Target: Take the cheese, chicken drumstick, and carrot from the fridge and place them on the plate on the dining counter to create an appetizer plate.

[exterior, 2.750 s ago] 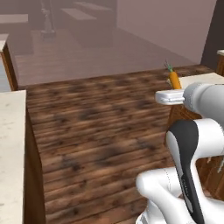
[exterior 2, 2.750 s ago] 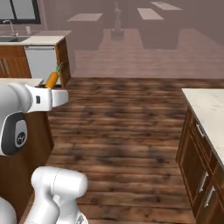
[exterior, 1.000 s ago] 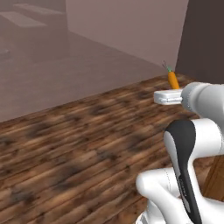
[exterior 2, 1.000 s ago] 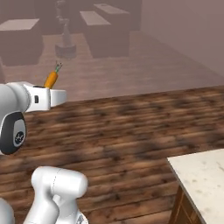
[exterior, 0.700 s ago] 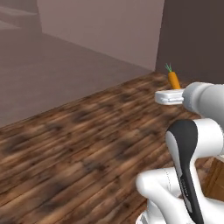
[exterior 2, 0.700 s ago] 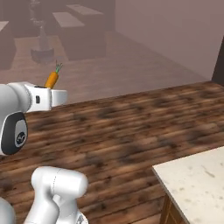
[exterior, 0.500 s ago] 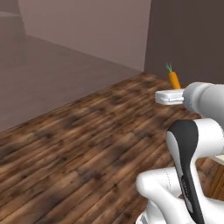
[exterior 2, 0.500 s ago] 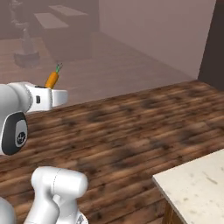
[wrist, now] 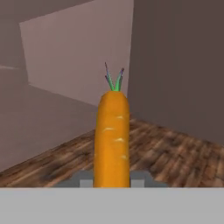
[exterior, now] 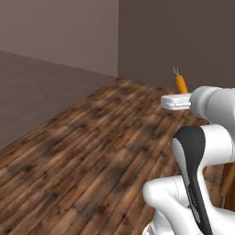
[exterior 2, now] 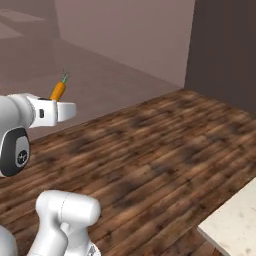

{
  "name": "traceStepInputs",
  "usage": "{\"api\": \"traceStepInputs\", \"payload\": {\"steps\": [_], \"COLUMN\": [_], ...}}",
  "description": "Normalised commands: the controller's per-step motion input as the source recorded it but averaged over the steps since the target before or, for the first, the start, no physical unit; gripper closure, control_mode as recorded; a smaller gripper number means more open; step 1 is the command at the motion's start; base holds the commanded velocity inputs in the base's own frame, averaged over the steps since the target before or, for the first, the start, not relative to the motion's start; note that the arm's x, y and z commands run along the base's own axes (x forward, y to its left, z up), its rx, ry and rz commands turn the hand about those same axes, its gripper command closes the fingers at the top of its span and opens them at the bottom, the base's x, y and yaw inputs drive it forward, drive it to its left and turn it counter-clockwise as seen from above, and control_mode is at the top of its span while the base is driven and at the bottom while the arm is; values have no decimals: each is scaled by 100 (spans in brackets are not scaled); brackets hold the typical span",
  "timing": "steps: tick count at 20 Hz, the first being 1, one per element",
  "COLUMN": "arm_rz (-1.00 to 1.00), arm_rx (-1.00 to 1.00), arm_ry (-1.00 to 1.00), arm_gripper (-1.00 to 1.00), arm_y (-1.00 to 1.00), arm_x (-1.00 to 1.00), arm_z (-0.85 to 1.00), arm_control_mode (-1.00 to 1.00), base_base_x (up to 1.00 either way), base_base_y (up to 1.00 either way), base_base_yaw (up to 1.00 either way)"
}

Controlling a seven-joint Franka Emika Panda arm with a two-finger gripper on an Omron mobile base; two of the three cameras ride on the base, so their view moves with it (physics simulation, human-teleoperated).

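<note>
Standing upright at the hand view's centre, the carrot (wrist: 112,140) is clamped between the jaws of the gripper (wrist: 112,181), above wooden floor (exterior: 92,151).

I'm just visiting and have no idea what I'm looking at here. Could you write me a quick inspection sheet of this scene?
Surface: corner of a pale stone counter, bare.
Job's things: carrot, upright, green top up.
Clutter: nothing seen.
Grippers: gripper shut on the carrot's lower end, held above the floor.
Cables: nothing seen.
Surroundings: dark wood-plank floor, plain grey-brown walls meeting in a corner.
</note>
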Motion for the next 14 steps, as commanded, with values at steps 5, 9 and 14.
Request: {"api": "traceStepInputs", "payload": {"steps": [5,9,14], "arm_rz": [0,0,0], "arm_rx": [0,0,0], "arm_ry": [0,0,0], "arm_gripper": [100,100,100], "arm_y": [0,0,0], "arm_x": [0,0,0], "arm_z": [0,0,0], "arm_control_mode": [100,100,100], "base_base_x": [75,84,93], "base_base_y": [17,22,38], "base_base_yaw": [-52,-52,-51]}}
